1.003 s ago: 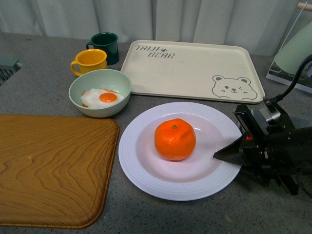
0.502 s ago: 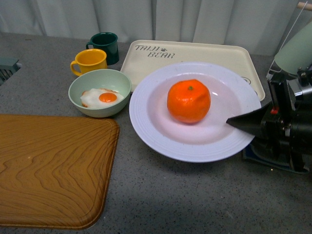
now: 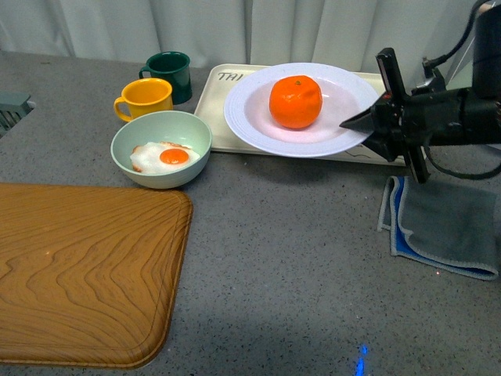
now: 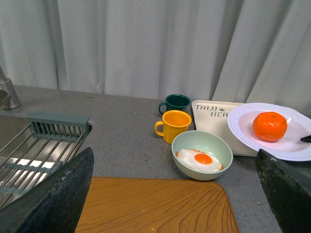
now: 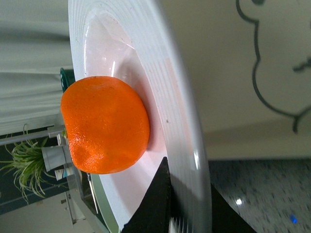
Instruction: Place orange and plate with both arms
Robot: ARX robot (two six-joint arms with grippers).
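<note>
The white plate (image 3: 250, 117) hangs level over the cream bear tray (image 3: 213, 117); whether it touches the tray I cannot tell. The orange (image 3: 296, 102) sits in its middle. My right gripper (image 3: 354, 125) is shut on the plate's right rim, one finger above it and one below. In the right wrist view the rim (image 5: 187, 102) runs between the dark fingers of that gripper (image 5: 187, 201), and the orange (image 5: 104, 128) lies just beyond. My left gripper (image 4: 174, 165) is open and empty at the near side of the wooden board, far from the plate (image 4: 243, 127) and the orange (image 4: 269, 126).
A pale green bowl (image 3: 125, 153) holding a fried egg stands left of the tray, with a yellow mug (image 3: 145, 98) and a dark green mug (image 3: 171, 74) behind it. A wooden board (image 3: 78, 274) fills the front left. A grey-blue cloth (image 3: 446, 227) lies at right. A sink rack (image 4: 43, 145) is far left.
My right gripper has lifted the plate with the orange off the table's front and carried it back over the tray. The cloth at right has come into view.
</note>
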